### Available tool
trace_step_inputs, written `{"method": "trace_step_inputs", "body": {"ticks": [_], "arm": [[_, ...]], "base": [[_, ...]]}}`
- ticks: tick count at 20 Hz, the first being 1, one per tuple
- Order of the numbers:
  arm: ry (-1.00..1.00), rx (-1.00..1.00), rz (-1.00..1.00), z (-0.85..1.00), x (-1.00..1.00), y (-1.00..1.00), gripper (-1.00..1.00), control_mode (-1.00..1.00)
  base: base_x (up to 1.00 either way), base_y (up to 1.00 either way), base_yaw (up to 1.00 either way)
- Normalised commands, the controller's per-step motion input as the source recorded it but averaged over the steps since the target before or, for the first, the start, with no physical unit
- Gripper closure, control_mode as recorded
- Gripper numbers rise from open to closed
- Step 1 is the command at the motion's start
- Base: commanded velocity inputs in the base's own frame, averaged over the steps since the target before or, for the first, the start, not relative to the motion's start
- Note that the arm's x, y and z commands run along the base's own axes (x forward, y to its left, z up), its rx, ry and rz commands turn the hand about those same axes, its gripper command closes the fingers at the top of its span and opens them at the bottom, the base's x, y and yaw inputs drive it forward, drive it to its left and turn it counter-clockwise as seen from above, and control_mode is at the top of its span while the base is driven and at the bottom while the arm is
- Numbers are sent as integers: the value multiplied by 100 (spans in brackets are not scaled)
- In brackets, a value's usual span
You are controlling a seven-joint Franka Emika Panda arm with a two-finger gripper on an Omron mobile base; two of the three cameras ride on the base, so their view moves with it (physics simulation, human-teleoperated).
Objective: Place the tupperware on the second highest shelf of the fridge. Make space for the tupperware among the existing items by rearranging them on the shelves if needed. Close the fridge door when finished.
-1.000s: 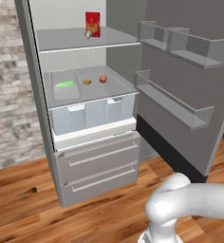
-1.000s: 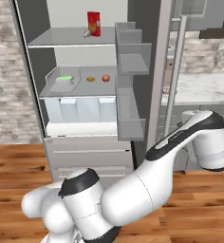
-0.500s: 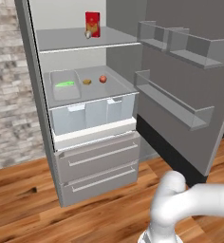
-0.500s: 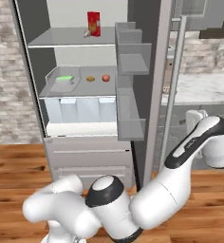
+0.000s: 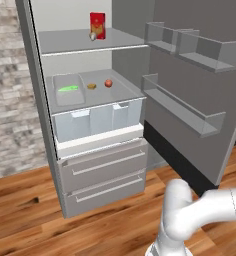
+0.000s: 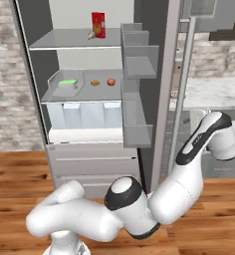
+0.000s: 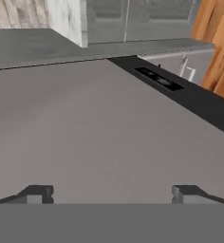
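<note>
The fridge (image 5: 45,100) stands open. A pale tupperware (image 5: 68,90) with green inside sits at the left of the second highest shelf (image 5: 122,90), beside an orange-brown lump (image 5: 91,86) and a red fruit (image 5: 108,83). On the shelf above are a red carton (image 5: 97,25) and a tiny pale object (image 5: 92,36). The right base view shows the same tupperware (image 6: 67,83) and carton (image 6: 98,24). The fridge door (image 5: 190,75) is swung wide. My gripper (image 7: 111,194) is open and empty, close to the flat grey fridge door (image 7: 109,118).
Clear bins (image 5: 95,120) hang under the shelf, with two grey drawers (image 5: 102,165) below. The door carries clear inner bins (image 5: 190,45). My arm (image 6: 199,149) reaches past the door's edge (image 6: 162,74). A counter (image 6: 214,92) lies to the right, over wood floor (image 5: 25,220).
My arm's lower links have turned to the right and the elbow has moved across the floor. The gripper stays open; nothing in the fridge has moved.
</note>
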Motion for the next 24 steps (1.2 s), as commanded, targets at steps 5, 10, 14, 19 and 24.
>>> {"method": "trace_step_inputs", "body": {"ticks": [5,10,14,19,24], "arm": [[6,3,13,-13,4,34,-100,-100],[2,1,22,-25,-24,86,-100,-100],[0,0,24,-34,-49,100,-100,-100],[-5,0,21,-20,-40,100,-100,-100],[-11,0,17,-3,-22,100,-100,-100]], "base": [[0,0,0],[0,0,0],[0,0,0],[0,0,0],[0,0,0]]}}
